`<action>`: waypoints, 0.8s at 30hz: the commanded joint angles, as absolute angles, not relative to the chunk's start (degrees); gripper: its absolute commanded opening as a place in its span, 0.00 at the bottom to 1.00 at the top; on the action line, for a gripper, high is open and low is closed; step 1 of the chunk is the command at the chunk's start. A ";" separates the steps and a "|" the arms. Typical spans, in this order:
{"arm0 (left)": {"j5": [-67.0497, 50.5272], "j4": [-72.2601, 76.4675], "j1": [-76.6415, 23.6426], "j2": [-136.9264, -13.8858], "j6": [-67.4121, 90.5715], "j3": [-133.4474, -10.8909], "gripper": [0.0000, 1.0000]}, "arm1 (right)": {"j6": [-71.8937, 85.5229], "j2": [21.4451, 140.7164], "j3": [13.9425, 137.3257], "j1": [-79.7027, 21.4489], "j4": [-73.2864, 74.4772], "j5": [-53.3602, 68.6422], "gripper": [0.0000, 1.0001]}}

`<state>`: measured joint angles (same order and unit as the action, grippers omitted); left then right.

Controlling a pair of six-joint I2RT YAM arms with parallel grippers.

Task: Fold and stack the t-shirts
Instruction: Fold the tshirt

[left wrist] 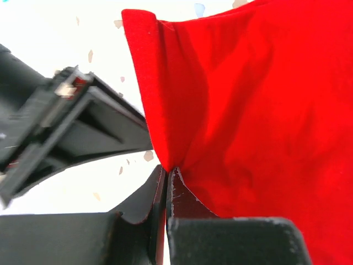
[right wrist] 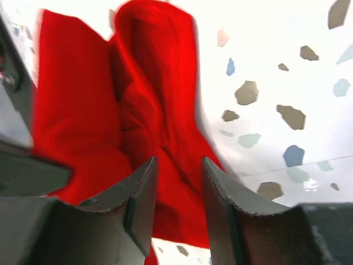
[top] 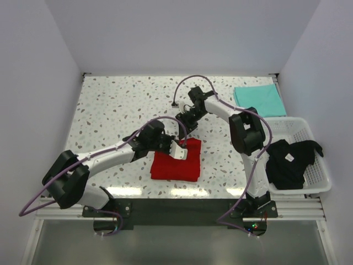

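Speckled terrazzo tabletop [top: 110, 105], white lattice basket [top: 295, 128] — at right edge

3 t-shirts: red tee [top: 174, 165], teal tee [top: 259, 100], black tee [top: 287, 160]. 1 white basket [top: 319, 187]. 2 arms: left arm [top: 105, 157], right arm [top: 245, 132]. 2 grippers: left gripper [top: 179, 148], right gripper [top: 185, 126]. 1 table [top: 110, 105]

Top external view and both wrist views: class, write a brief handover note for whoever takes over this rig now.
Left gripper: shut on a fold of the bright red cloth t-shirt, which lies mid-table, partly folded.
Right gripper: open, at that shirt's far edge.
Done: mint-teal cloth t-shirt folded flat, far right.
Black cloth t-shirt lies crumpled in the white plastic lattice basket.
To do: finish red, fold black, stack all three.
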<state>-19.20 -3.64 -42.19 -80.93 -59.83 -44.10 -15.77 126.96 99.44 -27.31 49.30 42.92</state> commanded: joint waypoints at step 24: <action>-13.45 13.44 -41.57 -85.43 -66.53 -42.19 0.00 | -24.35 137.81 101.43 -27.25 54.58 43.33 0.34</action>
<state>-14.96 6.92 -42.11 -84.77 -65.17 -42.65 -21.32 134.93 102.65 -26.59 54.57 49.19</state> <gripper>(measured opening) 0.030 0.335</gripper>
